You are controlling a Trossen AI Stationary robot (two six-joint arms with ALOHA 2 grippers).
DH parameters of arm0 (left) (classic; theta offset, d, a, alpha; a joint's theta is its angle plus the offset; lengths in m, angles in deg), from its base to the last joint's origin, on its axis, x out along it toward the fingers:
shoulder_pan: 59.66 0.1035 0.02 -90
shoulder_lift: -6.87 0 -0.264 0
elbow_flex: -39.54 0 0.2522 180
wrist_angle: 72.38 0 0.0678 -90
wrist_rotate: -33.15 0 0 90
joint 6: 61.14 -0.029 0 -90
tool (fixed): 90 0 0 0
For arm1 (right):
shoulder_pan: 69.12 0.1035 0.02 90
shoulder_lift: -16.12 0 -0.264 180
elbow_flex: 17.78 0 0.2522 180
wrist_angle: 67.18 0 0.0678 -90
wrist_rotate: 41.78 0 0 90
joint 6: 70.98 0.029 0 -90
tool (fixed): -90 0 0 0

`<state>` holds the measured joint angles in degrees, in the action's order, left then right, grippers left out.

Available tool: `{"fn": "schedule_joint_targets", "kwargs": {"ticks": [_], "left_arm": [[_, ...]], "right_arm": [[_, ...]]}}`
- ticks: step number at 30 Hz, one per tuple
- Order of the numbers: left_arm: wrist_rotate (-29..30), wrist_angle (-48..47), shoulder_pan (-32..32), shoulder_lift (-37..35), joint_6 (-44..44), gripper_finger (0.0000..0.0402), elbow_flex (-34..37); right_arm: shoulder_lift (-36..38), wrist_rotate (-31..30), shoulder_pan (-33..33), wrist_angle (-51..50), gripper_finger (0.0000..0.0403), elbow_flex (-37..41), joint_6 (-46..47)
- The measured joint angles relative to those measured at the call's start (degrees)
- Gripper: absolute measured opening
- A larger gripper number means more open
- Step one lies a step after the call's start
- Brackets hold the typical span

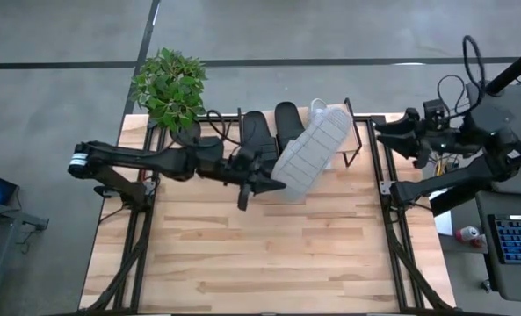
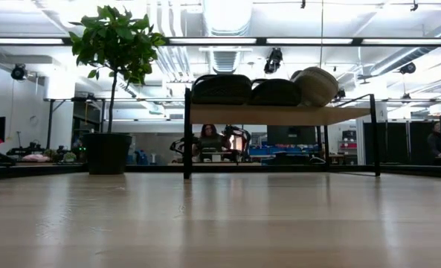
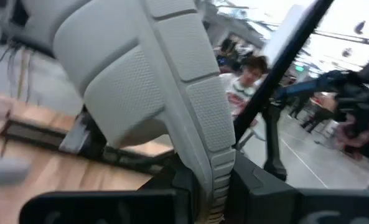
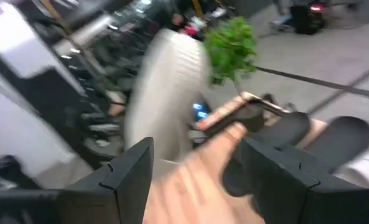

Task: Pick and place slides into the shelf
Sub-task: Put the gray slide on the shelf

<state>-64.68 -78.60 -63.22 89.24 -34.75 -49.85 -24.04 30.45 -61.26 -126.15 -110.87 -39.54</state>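
Observation:
A pale grey slide (image 1: 308, 151) hangs sole-up over the shelf's near edge, with my left gripper (image 1: 264, 182) shut on it. Two black slides (image 1: 256, 132) (image 1: 286, 118) lie side by side on the shelf's plank top (image 2: 279, 114). Beyond the held slide, part of another pale slide (image 1: 318, 107) shows on the shelf. My right gripper (image 1: 381, 133) stands open at the table's far right, off the shelf's right end, with nothing between its fingers (image 4: 131, 168). In the low view a pale slide (image 2: 317, 84) shows to the right of the black ones (image 2: 220, 88). My left gripper pinches the pale slide's sole by its rim (image 3: 214, 180) at the end nearest the arm, between its two fingers (image 3: 249, 186). The fingers point level, coming from the table's left. The slide is lifted clear, tilted, and reaches away from the fingers toward the shelf's right end.
A potted plant (image 1: 170, 88) stands at the far left corner, beside the shelf's left end. The shelf's black frame (image 1: 358, 132) rises at its right end. Bare wooden table (image 1: 269, 254) stretches toward the near edge. People sit in the room behind (image 2: 209, 138).

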Motion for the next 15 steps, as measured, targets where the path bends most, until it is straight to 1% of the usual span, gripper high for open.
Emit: {"fn": "schedule_joint_targets", "kwargs": {"ticks": [3, 6, 10, 15], "left_arm": [[-1.8, -2.9, 0.0, -0.2, -2.8, 0.0022, -2.5], [-3.1, -5.9, 0.0, 0.3, -5.3, 0.0022, -4.1], [-5.0, -9.3, 0.1, 0.5, -6.3, 0.0022, -4.6], [-6.7, -9.8, 0.5, 0.9, -6.4, 0.0022, -4.6]], "right_arm": [[-2.2, -1.9, 0.0, -3.6, 0.0231, -2.5, 1.1], [-3.8, -1.9, 0.0, -3.8, 0.0231, -3.7, 1.0], [-5.7, 0.3, 0.0, -3.5, 0.0231, -4.7, 1.4], [-7.0, 3.3, 0.0, 0.2, 0.0231, -4.9, 1.6]]}}
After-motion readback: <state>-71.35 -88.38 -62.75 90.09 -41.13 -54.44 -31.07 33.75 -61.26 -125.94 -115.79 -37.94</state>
